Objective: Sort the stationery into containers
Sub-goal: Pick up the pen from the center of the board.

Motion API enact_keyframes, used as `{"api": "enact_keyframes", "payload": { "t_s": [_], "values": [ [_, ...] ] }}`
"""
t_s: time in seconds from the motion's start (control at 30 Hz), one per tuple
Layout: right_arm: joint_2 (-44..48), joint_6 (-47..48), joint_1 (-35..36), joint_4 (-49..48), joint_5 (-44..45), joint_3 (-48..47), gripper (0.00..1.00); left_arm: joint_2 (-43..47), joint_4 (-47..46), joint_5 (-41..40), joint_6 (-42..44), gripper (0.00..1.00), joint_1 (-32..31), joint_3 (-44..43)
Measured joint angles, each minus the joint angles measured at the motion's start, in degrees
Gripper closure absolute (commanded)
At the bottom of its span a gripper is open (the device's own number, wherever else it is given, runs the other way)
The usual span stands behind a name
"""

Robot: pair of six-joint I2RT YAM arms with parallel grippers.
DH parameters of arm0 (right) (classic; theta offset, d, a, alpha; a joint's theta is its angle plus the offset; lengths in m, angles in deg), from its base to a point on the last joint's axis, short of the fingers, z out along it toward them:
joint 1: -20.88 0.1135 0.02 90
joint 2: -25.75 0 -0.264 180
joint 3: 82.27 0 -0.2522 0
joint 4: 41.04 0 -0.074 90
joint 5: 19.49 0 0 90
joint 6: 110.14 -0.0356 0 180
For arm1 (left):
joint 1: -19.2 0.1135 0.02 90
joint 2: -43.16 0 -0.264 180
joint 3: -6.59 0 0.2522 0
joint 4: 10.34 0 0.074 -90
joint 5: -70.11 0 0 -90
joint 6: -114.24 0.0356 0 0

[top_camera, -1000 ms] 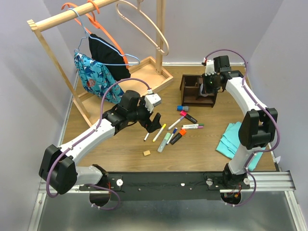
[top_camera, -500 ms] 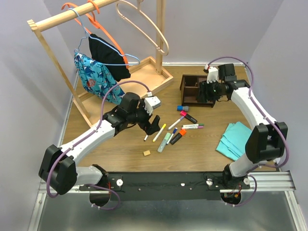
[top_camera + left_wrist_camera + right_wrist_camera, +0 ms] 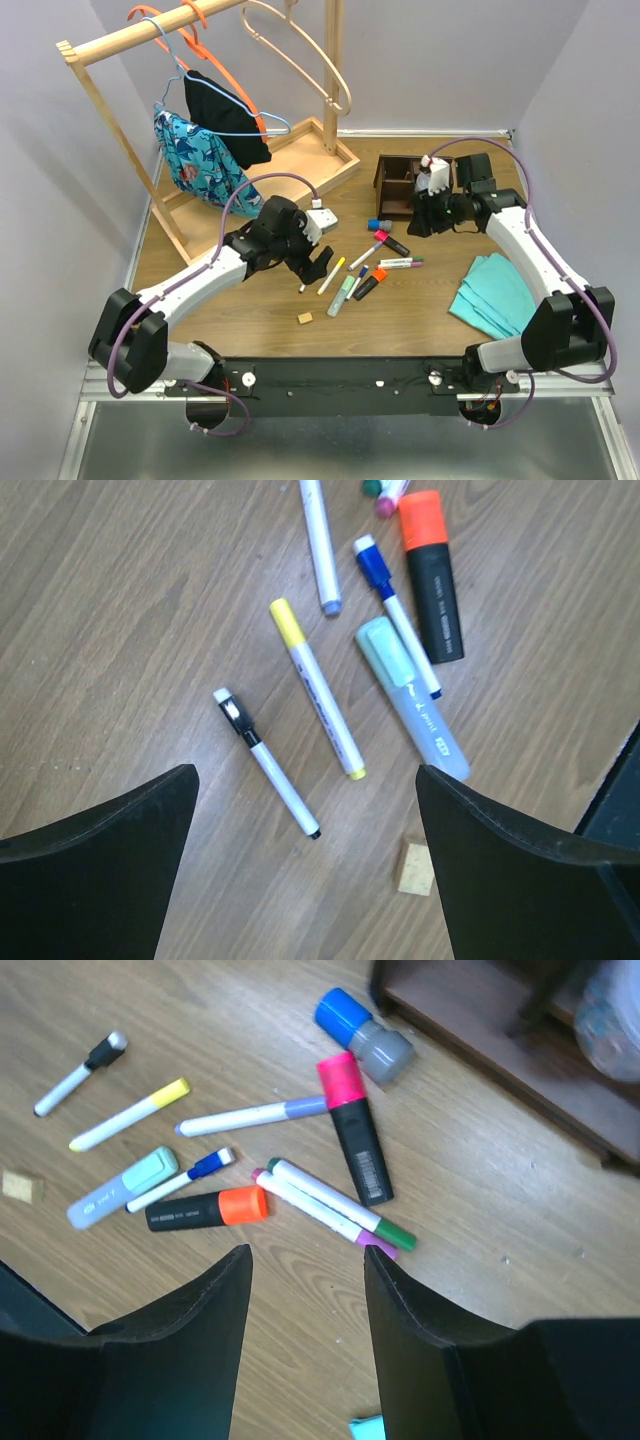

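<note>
Two arms reach over the table (image 3: 400,320). From the top, the left gripper (image 3: 318,262) hangs low over the left end of the pens (image 3: 375,262), which lie loose in the middle. The right gripper (image 3: 428,215) hangs by the front of the organizer (image 3: 398,178) at the back. An eraser (image 3: 305,318) lies alone, nearer the arms. A cloth (image 3: 495,290) lies on the right.

At the left wrist, the fingers (image 3: 100,860) are wide apart and hold nothing. Below them lie a black pen (image 3: 265,763), a yellow pen (image 3: 315,702) and a mint highlighter (image 3: 413,698). A blue pen (image 3: 397,615) touches the mint highlighter, just beside an orange highlighter (image 3: 435,575).

At the right wrist, the fingers are apart too, with nothing between them. Below lie a pink highlighter (image 3: 355,1140), and a green pen (image 3: 340,1203) and a purple pen (image 3: 320,1213) side by side, touching. A blue cap (image 3: 340,1015) lies just beside the organizer.
</note>
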Motion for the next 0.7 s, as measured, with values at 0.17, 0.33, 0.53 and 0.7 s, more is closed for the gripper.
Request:
{"api": "enact_keyframes", "payload": {
  "t_s": [0.17, 0.33, 0.53, 0.7],
  "values": [
    [-0.70, 5.73, 5.20, 1.99, 0.13, -2.95, 0.44, -0.44, 1.88, -3.48, 2.60, 0.10, 0.00, -0.02],
    [-1.81, 7.52, 6.43, 2.86, 0.13, -4.26, 0.44, -1.79, 2.16, -7.63, 3.50, 0.19, 0.00, 0.02],
    [-2.43, 4.74, 6.36, 1.95, 0.20, -4.26, 0.43, -9.18, 4.39, -11.10, 2.56, 0.23, 0.00, -2.84],
    [-1.75, 2.80, 6.36, 0.37, 0.85, -4.26, 0.43, -17.31, 7.10, -12.31, -0.59, 0.25, 0.00, -9.77]
  ]
}}
